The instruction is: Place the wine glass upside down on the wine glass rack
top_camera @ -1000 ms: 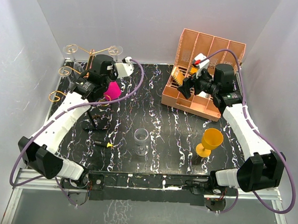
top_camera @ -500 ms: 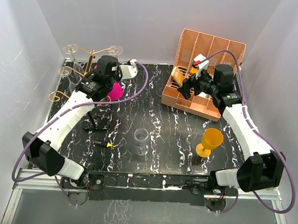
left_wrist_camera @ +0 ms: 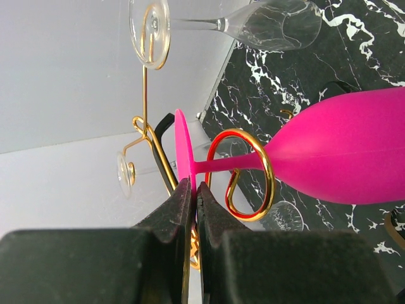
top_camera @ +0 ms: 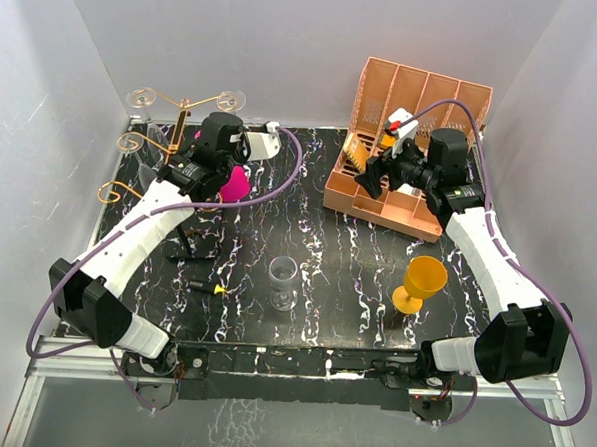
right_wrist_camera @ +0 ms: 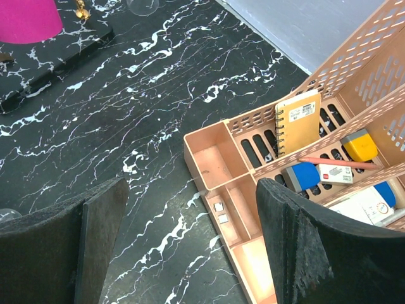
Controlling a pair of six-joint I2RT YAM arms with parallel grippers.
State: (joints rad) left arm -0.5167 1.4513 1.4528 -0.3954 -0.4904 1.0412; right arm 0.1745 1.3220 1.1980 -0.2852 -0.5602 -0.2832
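Note:
The pink wine glass (top_camera: pixel 234 184) is at the back left, and my left gripper (top_camera: pixel 218 169) is shut on it. In the left wrist view the left gripper (left_wrist_camera: pixel 193 185) pinches the edge of the glass's flat foot (left_wrist_camera: pixel 182 149). The stem runs across a gold scroll loop (left_wrist_camera: pixel 270 177) of the wine glass rack (top_camera: pixel 181 104), with the pink bowl (left_wrist_camera: pixel 342 158) on the loop's far side. Three clear glasses (left_wrist_camera: pixel 272 25) hang on other arms of the rack. My right gripper (top_camera: pixel 373 177) stands open with nothing in it, above the table by the pink organiser (right_wrist_camera: pixel 215 164).
A clear glass (top_camera: pixel 284 280) stands upright mid-table and an orange goblet (top_camera: pixel 423 282) at the right. A small black item with a yellow tip (top_camera: pixel 207 290) lies front left. The salmon-pink organiser (top_camera: pixel 415 99) holds a notebook and small items at the back right.
My left wrist has shifted a little right, carrying the pink glass with it along the rack. The right arm has not moved.

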